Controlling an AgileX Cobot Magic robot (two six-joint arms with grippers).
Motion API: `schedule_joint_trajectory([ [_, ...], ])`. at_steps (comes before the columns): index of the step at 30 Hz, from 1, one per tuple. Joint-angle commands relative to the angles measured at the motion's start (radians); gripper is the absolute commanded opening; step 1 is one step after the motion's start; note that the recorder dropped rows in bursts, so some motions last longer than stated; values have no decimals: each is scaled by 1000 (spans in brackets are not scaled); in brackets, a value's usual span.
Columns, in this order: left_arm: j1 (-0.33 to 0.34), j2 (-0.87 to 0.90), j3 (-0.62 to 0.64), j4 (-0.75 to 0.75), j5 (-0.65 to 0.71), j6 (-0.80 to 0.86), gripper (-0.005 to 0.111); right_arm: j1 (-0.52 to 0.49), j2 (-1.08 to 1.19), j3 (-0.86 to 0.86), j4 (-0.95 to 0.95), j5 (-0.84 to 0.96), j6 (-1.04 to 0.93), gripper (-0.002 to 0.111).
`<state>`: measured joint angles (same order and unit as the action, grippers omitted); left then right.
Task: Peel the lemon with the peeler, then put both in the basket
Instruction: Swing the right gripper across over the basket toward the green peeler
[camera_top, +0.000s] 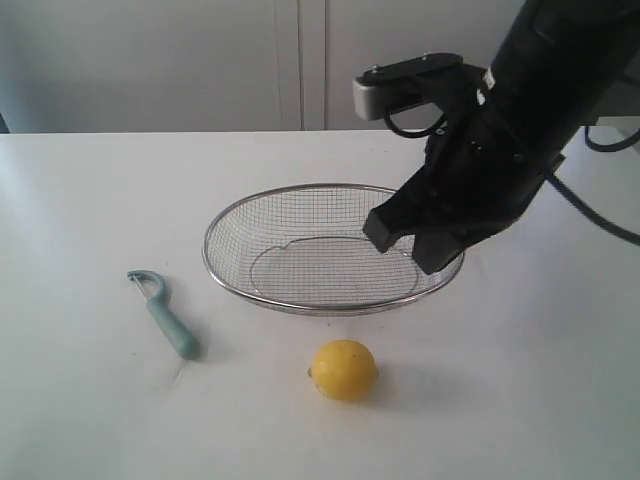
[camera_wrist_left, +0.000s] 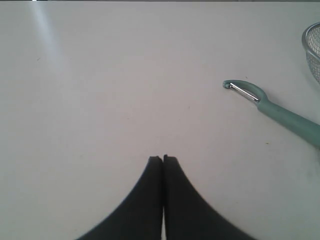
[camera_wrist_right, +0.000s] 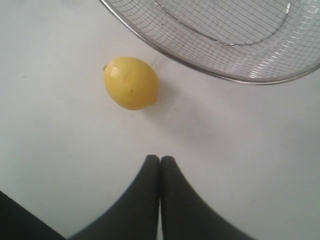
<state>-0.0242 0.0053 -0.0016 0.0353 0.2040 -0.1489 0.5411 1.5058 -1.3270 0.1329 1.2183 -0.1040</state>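
On the white table: a wire basket, a lemon and a peeler lie well apart from one another, none of them held.
Right gripper: jaws pressed together on nothing, hanging above the basket's near right rim with the lemon in front of it.
Left gripper: jaws likewise closed and empty over bare table, the peeler off to one side.
Risk at the basket: the right arm hangs close over the rim; a low sweep toward the lemon could likely clip the light mesh and shove it across the table.
Risk at the lemon: it is round and lies loose just in front of the basket; jaws that come down before opening, or off centre, would probably send it rolling.
Risk at the peeler: the slim handle lies flat on the table, so fingers may skid off it or knock the blade end round.
Inside the basket: nothing; bare mesh shows through to the table, and both the lemon and the peeler are outside it.
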Motion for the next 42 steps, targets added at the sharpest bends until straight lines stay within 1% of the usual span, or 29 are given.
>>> schedule_joint_trajectory([
  [1,1,-5,2,-1,0,-8,0,56,42,-39,2,3,30,0],
  [6,1,-5,2,-1,0,-8,0,101,92,-70,2,3,36,0],
  [13,1,-5,2,-1,0,-8,0,137,137,-80,2,3,36,0],
  [26,1,-5,2,-1,0,-8,0,138,162,-90,25,3,38,0],
  [31,1,-5,2,-1,0,-8,0,151,162,-150,32,3,38,0],
  [42,1,-5,2,-1,0,-8,0,221,201,-324,33,3,57,0],
])
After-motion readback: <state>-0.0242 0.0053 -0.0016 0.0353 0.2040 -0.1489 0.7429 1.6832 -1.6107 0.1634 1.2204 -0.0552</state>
